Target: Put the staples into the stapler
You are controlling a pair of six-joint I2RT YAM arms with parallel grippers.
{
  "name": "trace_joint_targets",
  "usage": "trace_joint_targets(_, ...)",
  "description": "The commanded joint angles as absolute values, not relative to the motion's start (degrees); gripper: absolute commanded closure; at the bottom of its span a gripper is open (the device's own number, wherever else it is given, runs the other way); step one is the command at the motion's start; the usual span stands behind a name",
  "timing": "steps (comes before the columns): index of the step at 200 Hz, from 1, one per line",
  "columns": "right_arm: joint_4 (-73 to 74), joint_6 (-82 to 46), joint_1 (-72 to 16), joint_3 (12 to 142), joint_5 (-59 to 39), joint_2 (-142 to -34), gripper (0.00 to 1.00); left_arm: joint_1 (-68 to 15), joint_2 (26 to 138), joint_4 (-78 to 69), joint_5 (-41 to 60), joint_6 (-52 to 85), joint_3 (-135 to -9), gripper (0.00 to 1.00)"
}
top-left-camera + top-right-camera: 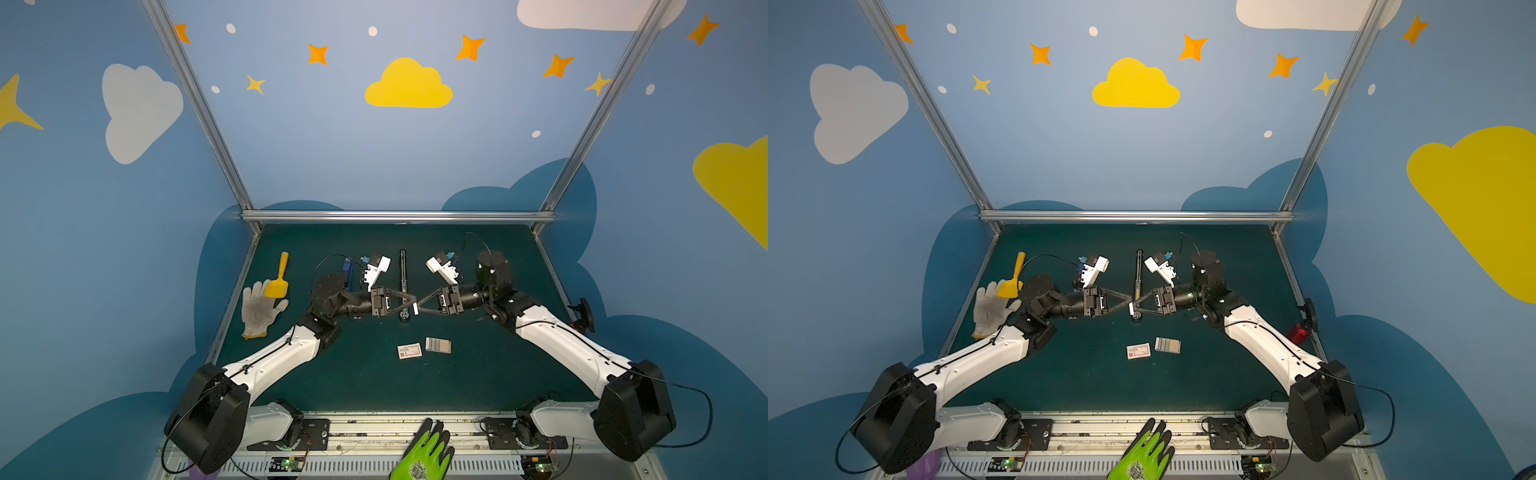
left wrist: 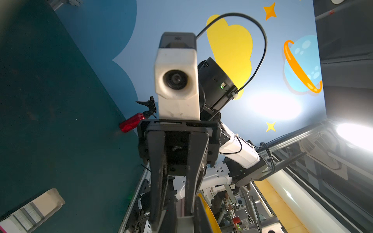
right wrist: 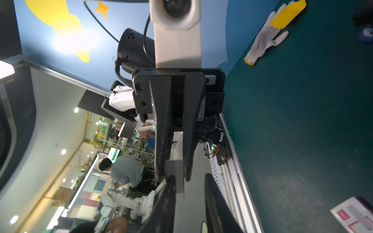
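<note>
Silvery staple strip (image 3: 174,173) seems clamped in right gripper, left gripper apart alongside.

Both top views look steeply down from high above the table's (image 1: 374,386) near edge and take in all of it. Over the table's middle, the left wrist camera (image 3: 177,36) and right wrist camera (image 2: 175,80) face each other closely, rolled sideways. The left's view shares the staples (image 2: 28,213) with the top views, the right's the glove (image 3: 264,44).
</note>
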State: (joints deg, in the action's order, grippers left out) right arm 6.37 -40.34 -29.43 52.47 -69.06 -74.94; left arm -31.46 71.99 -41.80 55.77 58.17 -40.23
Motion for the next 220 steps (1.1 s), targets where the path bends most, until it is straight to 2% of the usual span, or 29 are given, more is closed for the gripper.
trace_joint_targets(1,5.92,-39.78,-27.65,51.11,-67.57,-73.19,0.66,-31.25,69.73,-32.71,53.65,51.88,-42.83,0.91)
trace_joint_targets(23,-0.68,-36.08,-25.58,50.94,-64.14,-71.68,0.64,-30.12,68.72,-22.49,50.43,47.21,-44.43,0.91)
trace_joint_targets(49,-15.81,-28.17,-24.25,52.85,-51.61,-70.69,0.63,-28.24,68.5,-7.25,44.57,39.42,-47.75,0.9)
trace_joint_targets(86,-19.54,-24.65,-24.87,51.88,-35.44,-72.06,0.63,-26.24,72.1,6.25,35.38,30.45,-52.21,0.89)
trace_joint_targets(128,-21.21,-23.52,-27.6,53.35,-20.24,-74.4,0.61,-24.57,83.36,14.63,24.91,27.21,-60.33,0.88)
trace_joint_targets(179,-17.34,-20.93,-31.9,53.83,-11.29,-76.2,0.53,-24.94,100.69,22.12,19.93,26.76,-76.96,0.9)
trace_joint_targets(220,-13.2,-21.35,-32.96,53.17,-9.41,-77.1,0.52,-27.22,113.51,32.72,12.85,24.94,-93.41,0.9)
